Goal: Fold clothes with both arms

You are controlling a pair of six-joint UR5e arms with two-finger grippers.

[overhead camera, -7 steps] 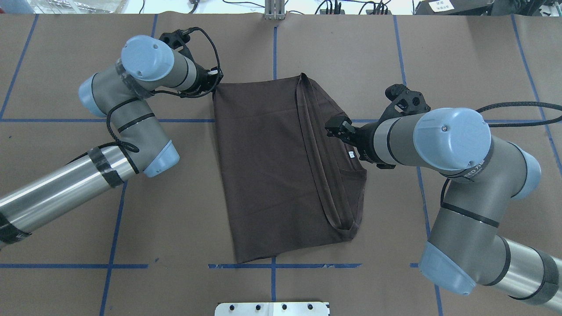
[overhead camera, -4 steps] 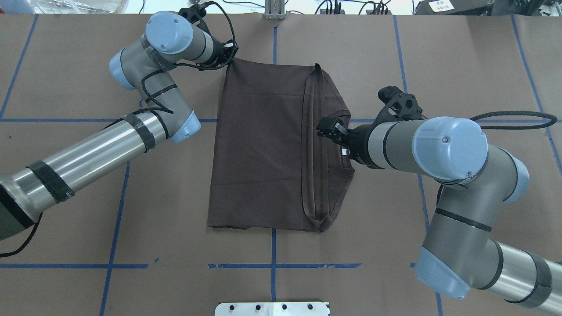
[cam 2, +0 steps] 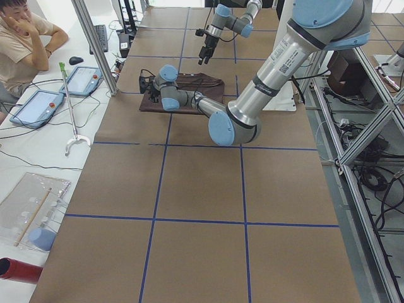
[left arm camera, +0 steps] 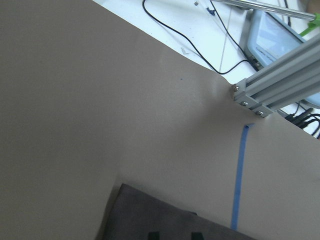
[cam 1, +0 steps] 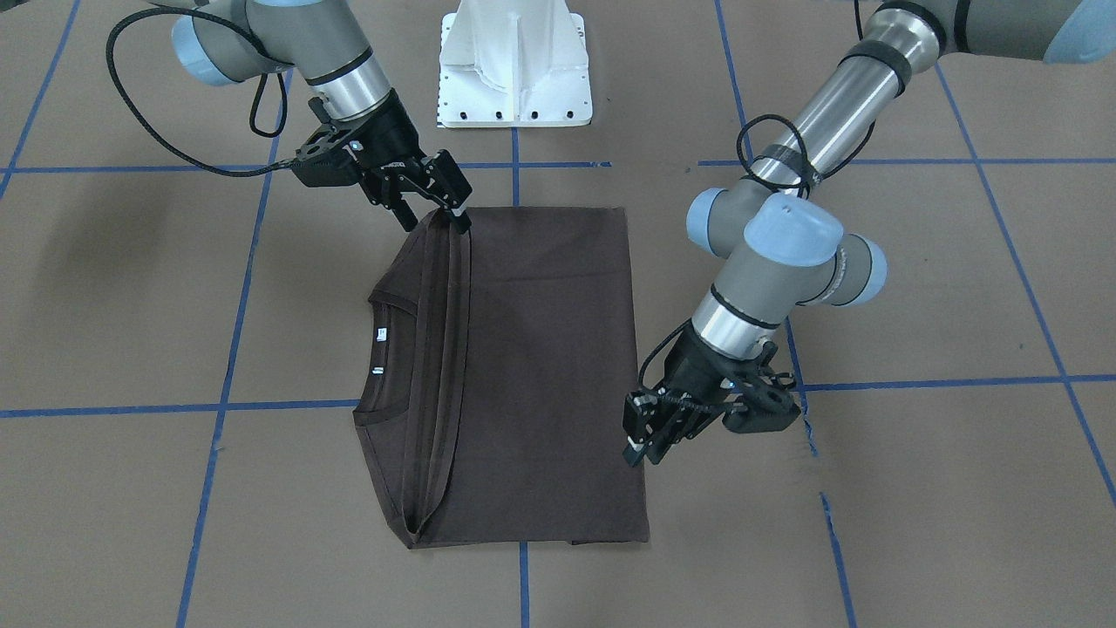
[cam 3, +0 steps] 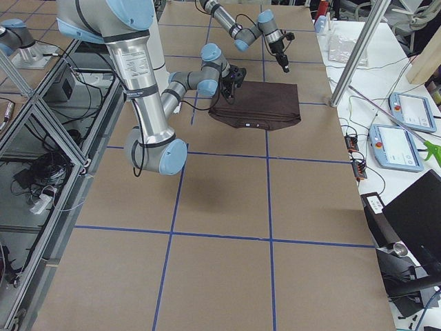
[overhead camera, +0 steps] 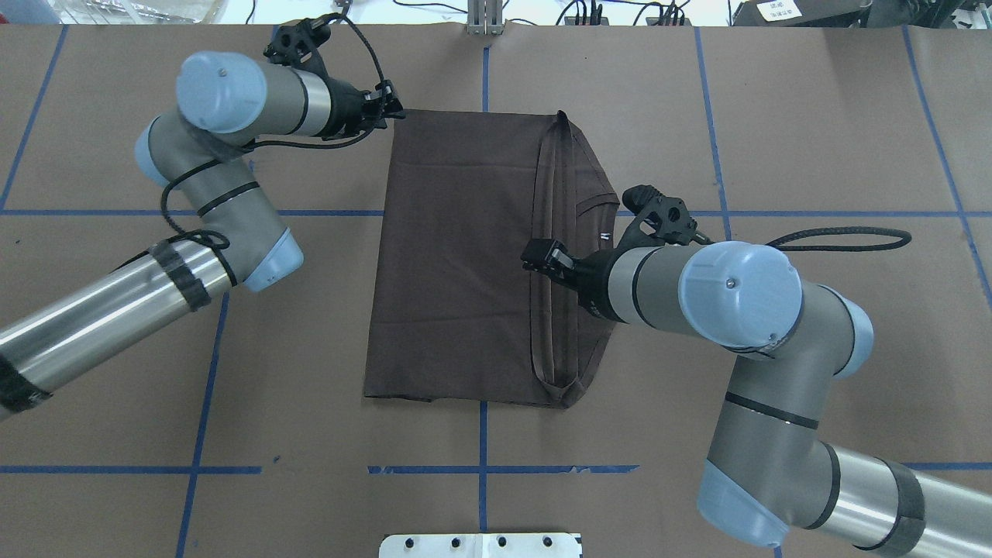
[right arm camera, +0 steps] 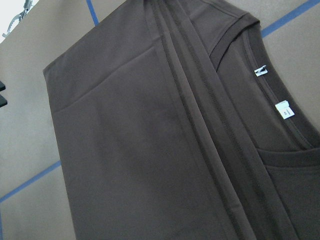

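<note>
The right arm [overhead camera: 674, 287] hides part of the T-shirt [overhead camera: 457, 256] collar in the overhead view.

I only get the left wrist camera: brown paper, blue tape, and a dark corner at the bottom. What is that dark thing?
Observer: A dark brown T-shirt, folded and lying flat on the table.
Visitor: Which end am I looking at?
Observer: Not the neck. The collar with its white labels lies at the opposite side.
Visitor: What is the other arm doing?
Observer: The right gripper hangs above the shirt's stacked hems, jaws apart, holding nothing.
</note>
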